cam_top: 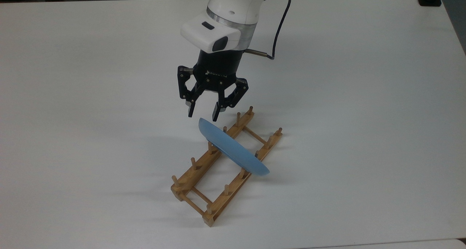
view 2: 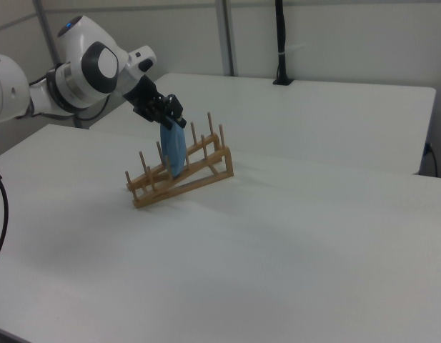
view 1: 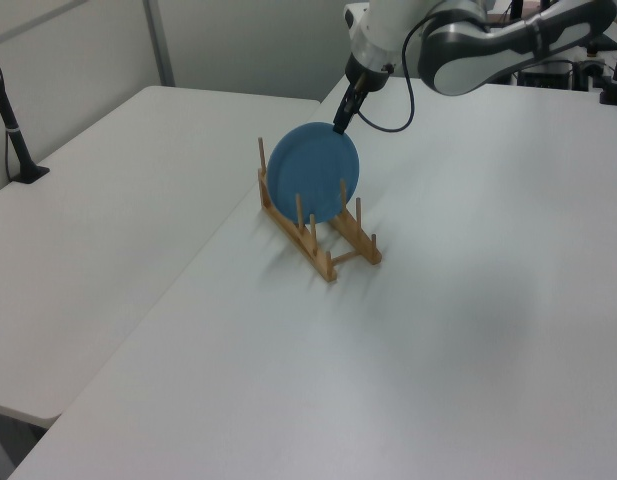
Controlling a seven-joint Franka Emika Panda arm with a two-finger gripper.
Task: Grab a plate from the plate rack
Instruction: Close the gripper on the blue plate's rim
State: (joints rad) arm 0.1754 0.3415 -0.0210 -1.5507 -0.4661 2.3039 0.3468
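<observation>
While the plate (cam_top: pixel 233 149) stands on edge between the pegs of the plate rack (cam_top: pixel 204 176) on the white bench (cam_top: pixel 364 96), the tool (cam_top: pixel 202 114) is at the plate's upper rim, fingers around it and closing.

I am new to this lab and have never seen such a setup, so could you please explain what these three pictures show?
All three show the same moment from different cameras: one looks down from above, the other two look across the table from opposite sides. The white machine is a robot arm ending in a black two-finger gripper. On the white table lies a wooden plate rack with upright pegs, and a light-blue plate stands on edge between the pegs. The gripper is starting to grip the plate; its fingers are closing around the plate's upper rim, which the left view and the right view also show.
</observation>
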